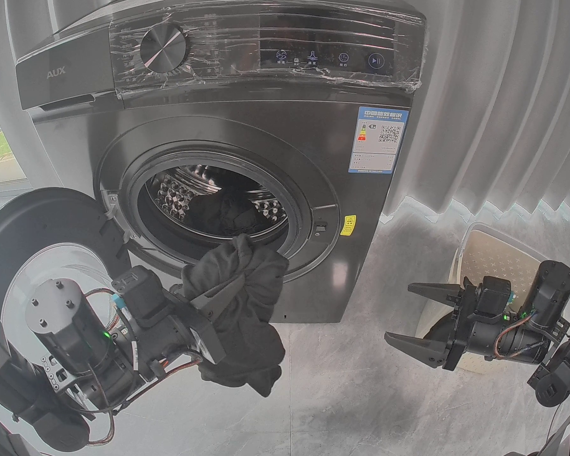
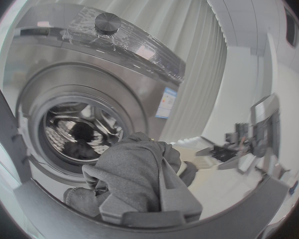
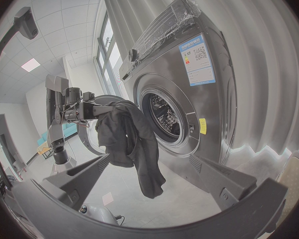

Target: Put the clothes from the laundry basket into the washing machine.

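Observation:
A dark grey garment point(image 1: 244, 311) hangs from my left gripper point(image 1: 218, 299), which is shut on it just below and in front of the washing machine's round opening point(image 1: 215, 207). The cloth drapes down toward the floor; it also shows as a grey bunch point(image 2: 133, 173) and as a long hanging piece point(image 3: 133, 146). Dark clothing lies inside the drum point(image 1: 225, 213). The machine's door point(image 1: 41, 242) stands swung open at the left. My right gripper point(image 1: 418, 318) is open and holds nothing, in front of the white laundry basket point(image 1: 497, 258) at the right.
The grey washing machine point(image 1: 234, 96) stands against a white curtain point(image 1: 506, 96). Pale marble floor point(image 1: 335, 394) lies between both arms. The open door point(image 2: 3, 130) sits close beside my left arm.

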`<state>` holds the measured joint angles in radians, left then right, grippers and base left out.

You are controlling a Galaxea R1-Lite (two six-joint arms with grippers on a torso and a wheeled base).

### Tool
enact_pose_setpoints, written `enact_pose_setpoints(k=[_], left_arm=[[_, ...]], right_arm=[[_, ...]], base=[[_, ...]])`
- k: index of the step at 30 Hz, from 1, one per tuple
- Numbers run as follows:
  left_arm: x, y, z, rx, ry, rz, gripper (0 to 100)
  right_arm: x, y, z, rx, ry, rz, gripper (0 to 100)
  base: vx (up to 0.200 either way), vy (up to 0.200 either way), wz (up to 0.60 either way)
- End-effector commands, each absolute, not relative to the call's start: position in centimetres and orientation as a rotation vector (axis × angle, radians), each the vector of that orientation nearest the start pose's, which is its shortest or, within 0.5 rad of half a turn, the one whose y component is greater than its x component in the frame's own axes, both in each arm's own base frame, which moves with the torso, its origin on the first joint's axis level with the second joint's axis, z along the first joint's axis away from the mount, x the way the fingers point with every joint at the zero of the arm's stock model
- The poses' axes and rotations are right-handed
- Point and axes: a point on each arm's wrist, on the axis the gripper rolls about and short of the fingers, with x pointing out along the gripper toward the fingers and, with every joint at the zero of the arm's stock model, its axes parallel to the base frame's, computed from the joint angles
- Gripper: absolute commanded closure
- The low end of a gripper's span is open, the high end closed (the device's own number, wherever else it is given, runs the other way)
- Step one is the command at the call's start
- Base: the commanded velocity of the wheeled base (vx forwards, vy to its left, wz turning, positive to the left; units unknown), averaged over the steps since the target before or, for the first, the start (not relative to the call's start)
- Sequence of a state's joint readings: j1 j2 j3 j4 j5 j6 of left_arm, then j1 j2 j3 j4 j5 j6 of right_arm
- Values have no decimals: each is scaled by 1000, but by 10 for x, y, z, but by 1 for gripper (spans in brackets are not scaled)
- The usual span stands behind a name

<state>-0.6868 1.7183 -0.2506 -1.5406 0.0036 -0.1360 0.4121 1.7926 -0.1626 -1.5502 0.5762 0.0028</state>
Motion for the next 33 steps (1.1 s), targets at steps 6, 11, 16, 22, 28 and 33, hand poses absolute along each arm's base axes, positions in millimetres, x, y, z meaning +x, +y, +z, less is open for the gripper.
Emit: enact_pose_setpoints(k=[6,11,16,22,28,33], left_arm=[[210,-155,122,-20,-12,-471,100],[210,-155,119,-10,-1,-465,100],[209,-155,118,-11,-2,-469,100],[209,-155,116,-8,5,-471,100],[211,-157,113,-1,17,-472,100],[212,-158,108,6,32,-474,100]], right_arm=[[206,103,106,2,79,986,0],[205,103,106,1,80,988,0],[205,103,106,1,80,988,0],[205,104,106,0,81,989,0],[205,104,105,0,82,989,0],[205,104,105,0,82,989,0]], base=[[0,0,0],[0,0,0],[0,0,0],[200,0,0],[200,0,0],[0,0,0]])
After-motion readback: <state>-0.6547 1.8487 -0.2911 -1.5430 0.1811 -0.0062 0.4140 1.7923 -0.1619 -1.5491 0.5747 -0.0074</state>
